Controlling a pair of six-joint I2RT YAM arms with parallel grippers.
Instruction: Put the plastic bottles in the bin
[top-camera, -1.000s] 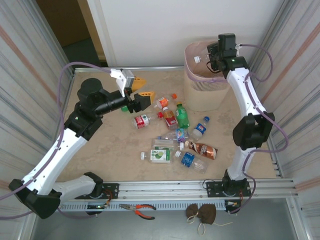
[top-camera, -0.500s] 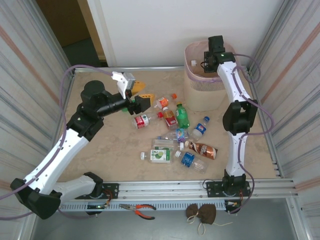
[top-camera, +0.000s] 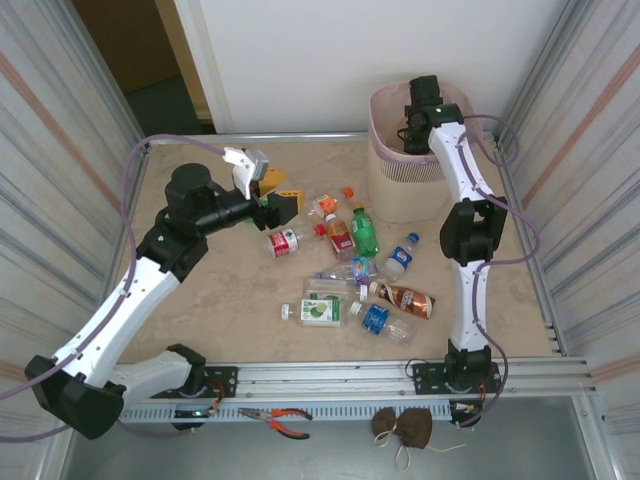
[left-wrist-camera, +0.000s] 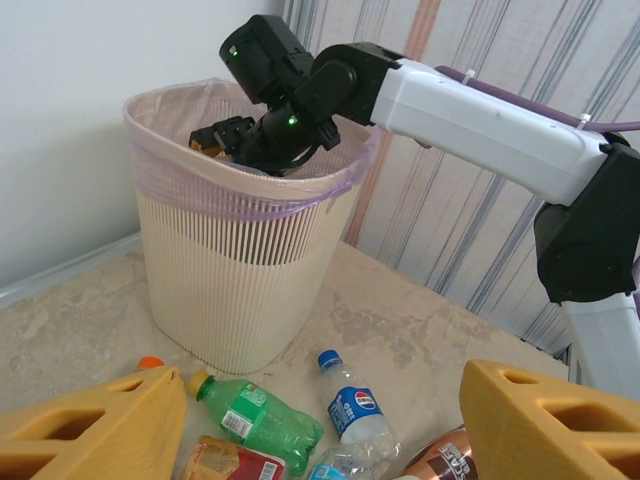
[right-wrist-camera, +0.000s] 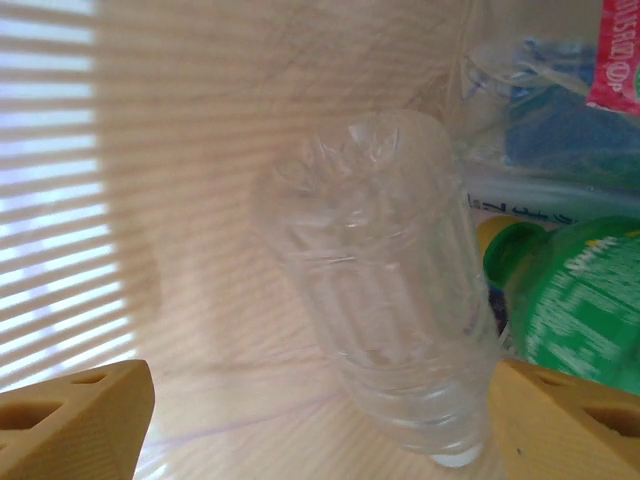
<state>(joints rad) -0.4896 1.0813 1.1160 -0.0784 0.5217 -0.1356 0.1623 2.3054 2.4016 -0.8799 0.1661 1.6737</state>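
Beige marbled table. Bin stands at its far right. Some ten bottles lie scattered centre-right, near the bin, mostly on their sides

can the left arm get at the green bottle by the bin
Probably yes: the left gripper is open and empty, the green bottle lies ahead of it, though the red-labelled bottle alongside may crowd the grasp.

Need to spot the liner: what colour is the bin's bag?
Translucent pink; the bag shows best in the left wrist view.
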